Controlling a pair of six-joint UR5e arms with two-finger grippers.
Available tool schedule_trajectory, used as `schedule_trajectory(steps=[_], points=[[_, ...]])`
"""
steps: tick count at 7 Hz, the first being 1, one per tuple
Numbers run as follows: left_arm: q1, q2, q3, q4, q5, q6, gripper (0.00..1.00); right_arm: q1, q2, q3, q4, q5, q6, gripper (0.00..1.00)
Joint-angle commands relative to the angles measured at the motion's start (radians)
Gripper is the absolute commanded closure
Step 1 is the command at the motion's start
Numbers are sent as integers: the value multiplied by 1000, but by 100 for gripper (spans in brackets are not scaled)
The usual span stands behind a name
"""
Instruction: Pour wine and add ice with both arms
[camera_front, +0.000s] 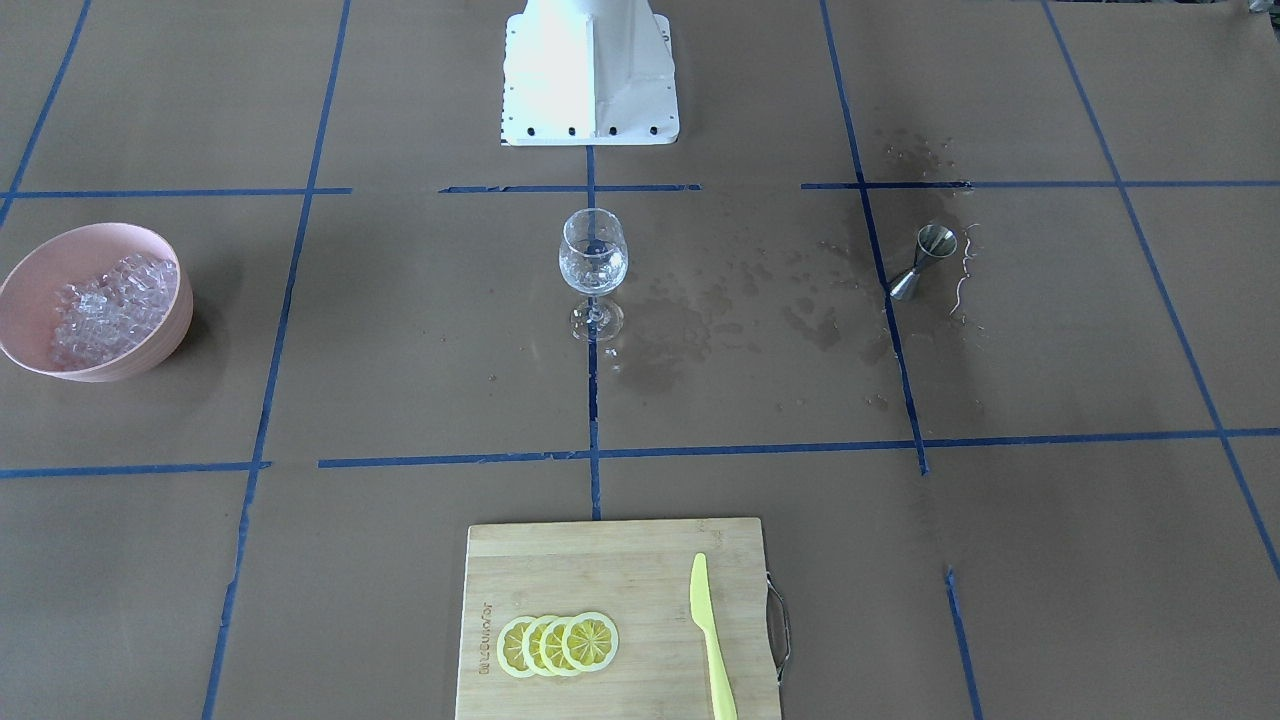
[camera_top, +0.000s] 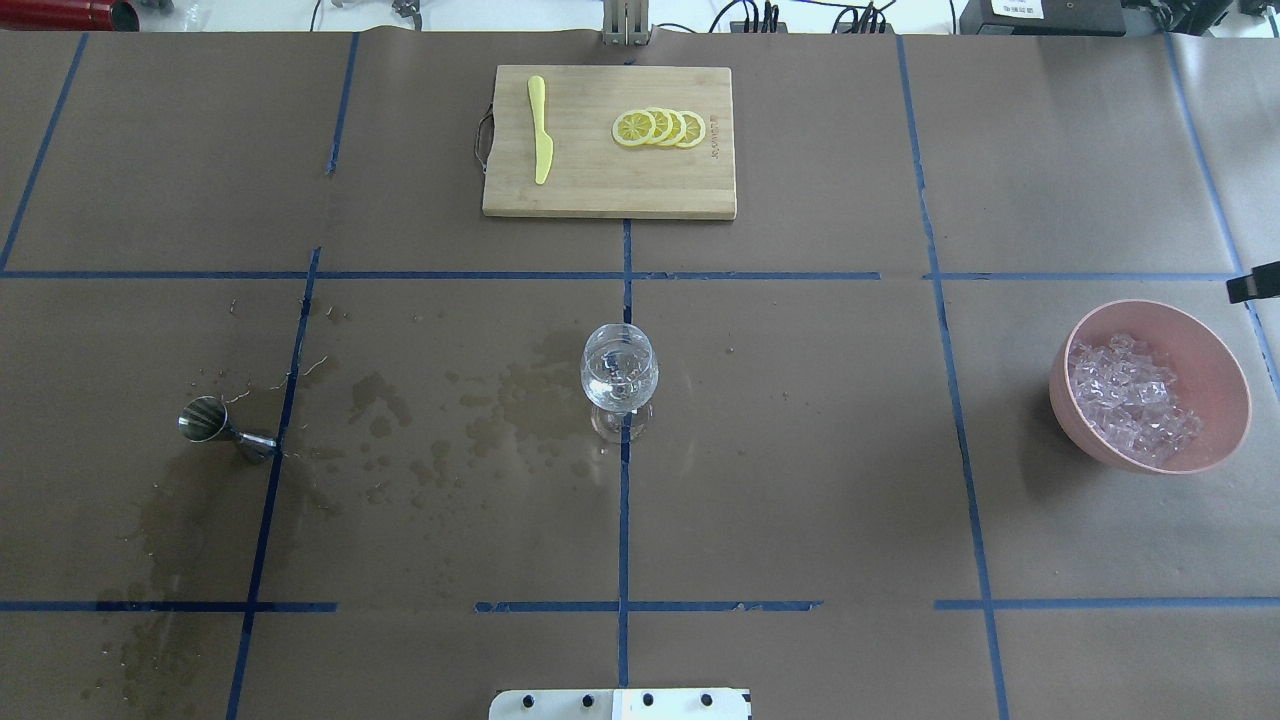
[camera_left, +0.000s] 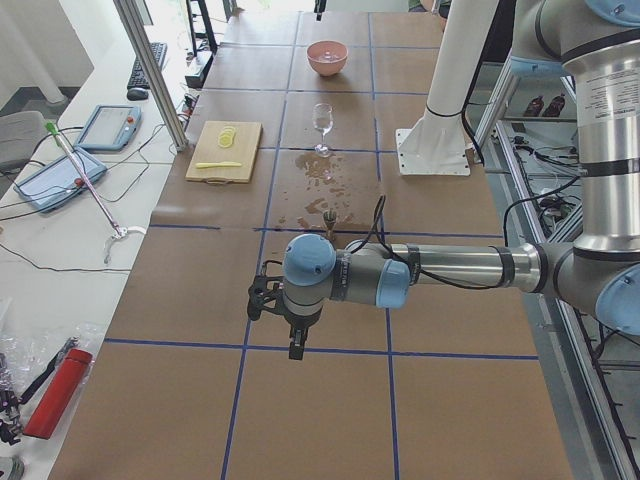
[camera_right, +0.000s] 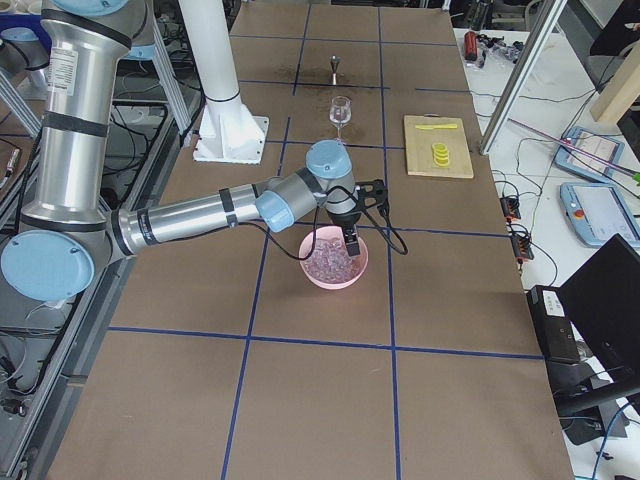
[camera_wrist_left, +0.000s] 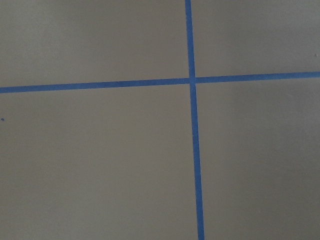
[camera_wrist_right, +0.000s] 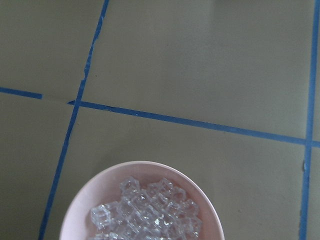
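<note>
A clear stemmed glass stands at the table's middle with clear glassy contents; I cannot tell wine from ice in it. The ice heaps in a pink bowl. A steel jigger stands upright among wet stains. My left gripper hangs over bare paper, far from the jigger. My right gripper hovers above the bowl. I cannot tell whether either is open or shut. Neither wrist view shows fingers.
A wooden cutting board with lemon slices and a yellow knife lies at the operators' edge. Dark wet stains spread between glass and jigger. The white robot base stands behind the glass.
</note>
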Motion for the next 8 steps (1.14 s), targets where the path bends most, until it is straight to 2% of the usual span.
schedule_trajectory(steps=[1,3,4,6,7,8], points=[[0,-1,-3,-2,-2,0,0,-167,-5,-35,156,-147,171,0],[0,-1,-5,-3,-3,0,0,-261,-57,-49,200,-239,137,1],[0,-1,-5,-5,-3,0,0,-263,-79,-71,255,-236,143,4],[0,-1,-8,-5,-5,0,0,-263,-117,-163,408,-231,157,19],[0,-1,-8,-5,-5,0,0,-274,-114,-193,458,-230,209,23],[0,-2,-9,-6,-5,0,0,-290,-113,-193,460,-233,230,24]])
